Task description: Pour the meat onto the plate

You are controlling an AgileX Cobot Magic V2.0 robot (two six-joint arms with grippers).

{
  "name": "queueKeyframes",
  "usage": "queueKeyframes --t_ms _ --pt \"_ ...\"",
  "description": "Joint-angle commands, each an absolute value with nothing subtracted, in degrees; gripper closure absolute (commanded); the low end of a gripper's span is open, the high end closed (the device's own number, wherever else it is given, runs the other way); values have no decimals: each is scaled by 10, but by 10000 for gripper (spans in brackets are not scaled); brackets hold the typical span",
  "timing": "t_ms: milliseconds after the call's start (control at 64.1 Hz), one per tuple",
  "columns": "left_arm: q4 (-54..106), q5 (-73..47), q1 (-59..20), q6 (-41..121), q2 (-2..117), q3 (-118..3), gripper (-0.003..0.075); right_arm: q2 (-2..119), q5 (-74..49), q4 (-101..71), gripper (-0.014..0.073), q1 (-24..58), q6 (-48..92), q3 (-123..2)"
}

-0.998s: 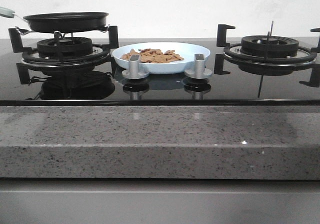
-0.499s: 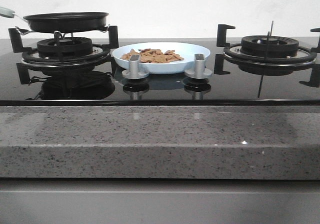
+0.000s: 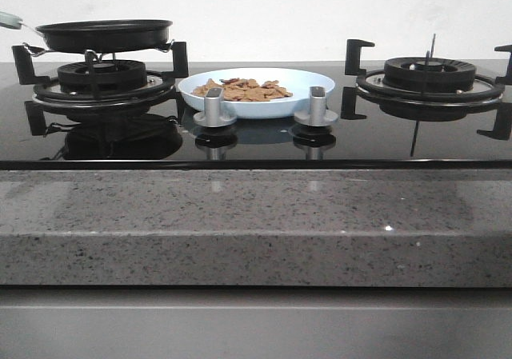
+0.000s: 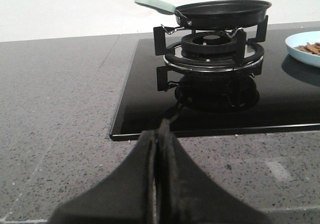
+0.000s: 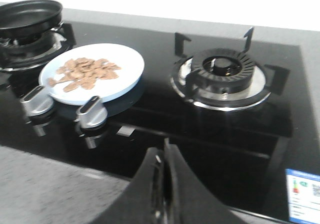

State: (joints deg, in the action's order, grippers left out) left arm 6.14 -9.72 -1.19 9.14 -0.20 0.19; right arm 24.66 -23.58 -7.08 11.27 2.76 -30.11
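Front view: meat (image 3: 242, 90) already heaped on plate (image 3: 308, 79), just right of pan (image 3: 104, 33); pour looks done.
L wrist: left gripper (image 4: 156, 149) closed, empty, well short of pan (image 4: 220, 12).
R wrist: right gripper (image 5: 163, 176) closed, empty, near plate (image 5: 127, 59). Next: probably just stay clear.

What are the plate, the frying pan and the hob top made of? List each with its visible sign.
Plate: likely glazed ceramic, though it could be melamine; glossy pale blue.
Frying pan: probably metal with a dark non-stick coating; matte black, pale handle.
Hob top: seemingly black glass; it mirrors the knobs and burners.
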Motion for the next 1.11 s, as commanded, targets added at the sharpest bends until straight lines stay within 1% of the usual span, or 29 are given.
queueKeyframes --t_ms 0,94,218,343,546,718,1092 --pt "66 -44 -11 87 -11 5 741 228 -142 -53 655 92 19 -278" --pt "66 -44 -11 87 -11 5 741 182 -116 -53 655 59 14 -228" --pt "66 -44 -11 87 -11 5 741 112 -116 -53 655 22 14 -146" --pt "66 -44 -11 87 -11 5 741 51 -116 -53 655 16 14 -73" --pt "66 -44 -11 87 -11 5 741 -13 -113 -53 655 16 14 -22" --pt "66 -44 -11 87 -11 5 741 -15 -78 -53 655 16 14 13" --pt "66 -44 -11 87 -11 5 741 -16 -82 -53 655 16 14 12"
